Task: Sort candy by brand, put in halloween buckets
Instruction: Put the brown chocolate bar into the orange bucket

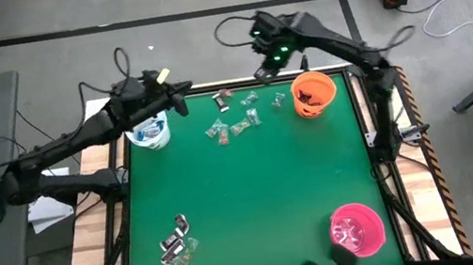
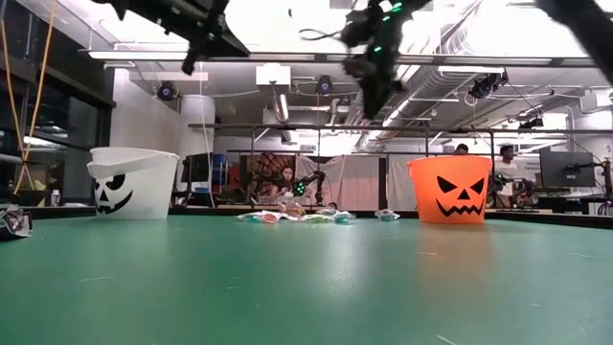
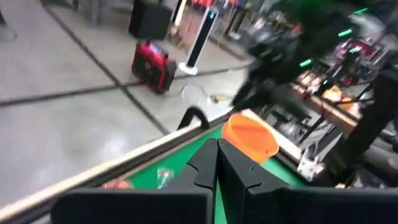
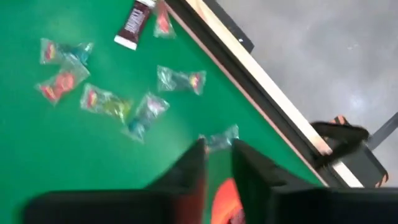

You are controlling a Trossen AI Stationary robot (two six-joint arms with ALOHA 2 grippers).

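Pink bucket (image 1: 357,229) sits at the table's near edge. Left gripper (image 1: 182,101), fingers closed and empty, hangs beside the white bucket (image 1: 149,132). Right gripper (image 1: 262,72), slightly parted and empty, hovers near the orange bucket (image 1: 313,92).

left arm stretched across the table's far left | left gripper (image 1: 182,98) raised, fingers pressed together (tips meet in the left wrist view) | right arm bent over the far right corner | right gripper (image 1: 261,73) raised, fingers slightly parted
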